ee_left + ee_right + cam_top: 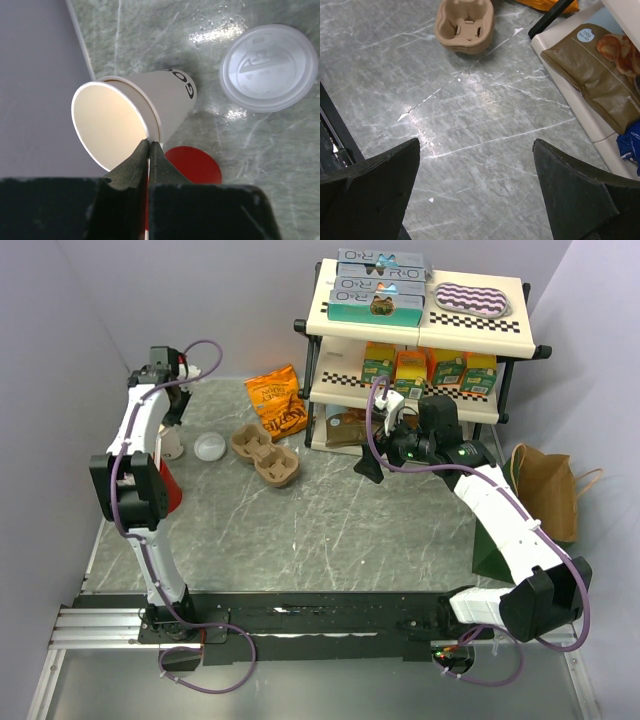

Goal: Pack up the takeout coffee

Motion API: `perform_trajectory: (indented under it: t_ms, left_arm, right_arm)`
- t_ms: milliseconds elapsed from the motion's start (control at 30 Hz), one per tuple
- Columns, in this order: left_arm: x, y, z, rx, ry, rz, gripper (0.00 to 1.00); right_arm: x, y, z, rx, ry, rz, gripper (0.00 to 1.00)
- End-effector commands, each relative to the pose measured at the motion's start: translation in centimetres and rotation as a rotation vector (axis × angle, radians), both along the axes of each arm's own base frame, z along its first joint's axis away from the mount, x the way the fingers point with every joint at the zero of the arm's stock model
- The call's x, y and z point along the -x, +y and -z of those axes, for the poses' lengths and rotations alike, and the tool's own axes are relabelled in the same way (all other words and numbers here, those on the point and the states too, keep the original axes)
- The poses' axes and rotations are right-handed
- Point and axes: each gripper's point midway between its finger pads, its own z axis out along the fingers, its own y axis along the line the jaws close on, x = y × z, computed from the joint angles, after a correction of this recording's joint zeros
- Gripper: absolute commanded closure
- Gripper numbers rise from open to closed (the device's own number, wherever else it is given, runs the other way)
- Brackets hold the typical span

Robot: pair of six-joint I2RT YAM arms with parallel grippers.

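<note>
The takeout coffee cup [165, 100] is a cream-white paper cup with black lettering; it leans over with its empty mouth toward the left wrist camera. My left gripper [149, 144] is shut on the cup's rim, one finger inside and one outside. From above, the cup [173, 447] shows under the left gripper [176, 418] at the table's far left. Its round white lid [269, 66] lies flat on the table just right of the cup, seen from above as the lid [209, 447]. My right gripper [476, 144] hangs open over bare table, holding nothing.
A brown pulp cup carrier [265, 453] sits right of the lid, also ahead of the right gripper as the carrier [465, 24]. A red round object [197, 165] lies below the cup. An orange snack bag [279, 400], a stocked shelf rack [420, 350] and a brown paper bag [545, 490] stand right.
</note>
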Motion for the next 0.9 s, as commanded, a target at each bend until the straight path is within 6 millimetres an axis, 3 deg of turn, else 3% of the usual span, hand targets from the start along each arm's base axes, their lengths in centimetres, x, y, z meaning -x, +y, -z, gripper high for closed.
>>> perform_trajectory:
  t_ms: [0, 200, 400, 567, 633, 667, 700, 733, 800, 833, 867]
  left_arm:
    - [-0.5, -0.3, -4.0, -0.127, -0.12, 0.049, 0.99]
    - [-0.2, -0.4, -2.8, -0.121, -0.083, 0.032, 0.99]
    - [-1.1, 0.3, -4.7, -0.175, -0.144, 0.014, 0.99]
    - [-0.7, 1.3, -4.6, -0.243, -0.134, 0.016, 0.99]
    - [-0.8, 1.1, -4.9, -0.228, -0.144, 0.026, 0.99]
    - [-1.2, -1.3, -5.4, -0.194, -0.154, 0.05, 0.99]
    - [-1.6, -2.1, -6.6, -0.15, -0.19, 0.056, 0.99]
    - [-1.6, -1.7, -5.6, -0.143, -0.203, 0.04, 0.99]
    - [-1.1, 0.0, -5.4, -0.298, -0.174, 0.047, 0.99]
    - [-1.5, -0.9, -6.5, -0.286, -0.184, 0.049, 0.99]
    - [-1.6, -1.4, -6.0, -0.247, -0.165, 0.053, 0.99]
  right_arm:
    - [0.0, 0.4, -0.9, -0.026, -0.038, -0.011, 0.0]
    - [-0.1, 0.3, -1.0, -0.016, -0.047, -0.01, 0.0]
    - [0.0, 0.3, -0.8, -0.017, -0.038, -0.011, 0.0]
    - [-0.2, 0.4, -0.6, -0.021, -0.034, -0.012, 0.0]
    - [-0.2, 0.5, -0.7, -0.024, -0.035, -0.013, 0.0]
    - [-0.3, 0.5, -0.7, -0.022, -0.033, -0.012, 0.0]
    - [-0.3, 0.5, -0.7, -0.021, -0.034, -0.013, 0.0]
    - [-0.3, 0.5, -0.6, -0.021, -0.035, -0.01, 0.0]
    - [-0.4, 0.5, -0.4, -0.022, -0.031, -0.01, 0.0]
    - [-0.3, 0.5, -0.4, -0.021, -0.029, -0.014, 0.0]
    - [-0.4, 0.5, -0.4, -0.02, -0.023, -0.011, 0.0]
